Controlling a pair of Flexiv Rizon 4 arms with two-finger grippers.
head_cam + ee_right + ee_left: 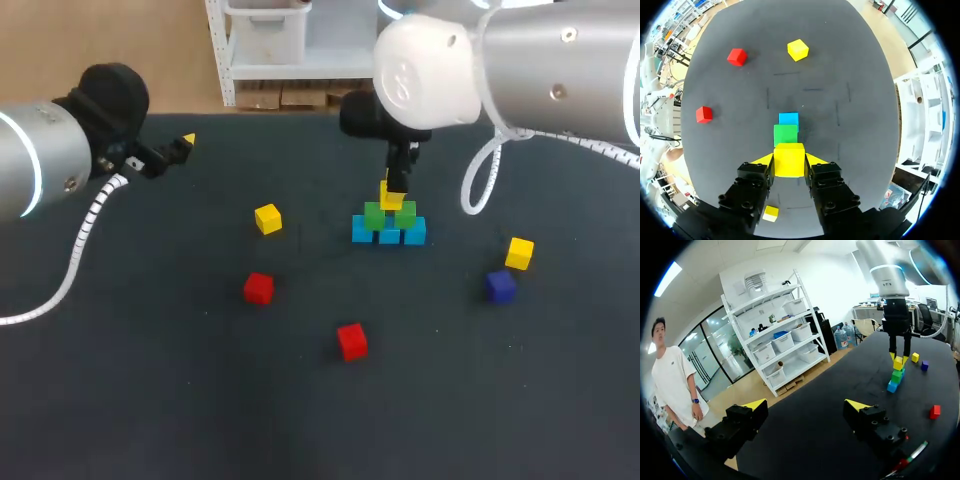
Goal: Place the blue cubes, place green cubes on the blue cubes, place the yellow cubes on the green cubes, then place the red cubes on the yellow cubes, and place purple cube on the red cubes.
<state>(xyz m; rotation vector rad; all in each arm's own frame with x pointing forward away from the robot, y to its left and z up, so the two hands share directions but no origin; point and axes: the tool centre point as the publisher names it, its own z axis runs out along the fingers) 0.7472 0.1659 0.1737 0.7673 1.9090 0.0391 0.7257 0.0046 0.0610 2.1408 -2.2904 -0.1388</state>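
Three blue cubes (389, 235) sit in a row mid-table with two green cubes (375, 215) on top of them. My right gripper (396, 188) hangs directly over this stack, shut on a yellow cube (392, 196) that sits at or just above the green layer. In the right wrist view the yellow cube (789, 159) is between the fingers, with a green cube (785, 135) and a blue cube (788, 119) ahead of it. My left gripper (184, 146) is open and empty at the far left back, well away from the stack (896, 375).
Loose on the table are a yellow cube (267, 218) left of the stack, two red cubes (258, 288) (352, 341) nearer the front, and at the right another yellow cube (519, 253) beside a purple cube (501, 286).
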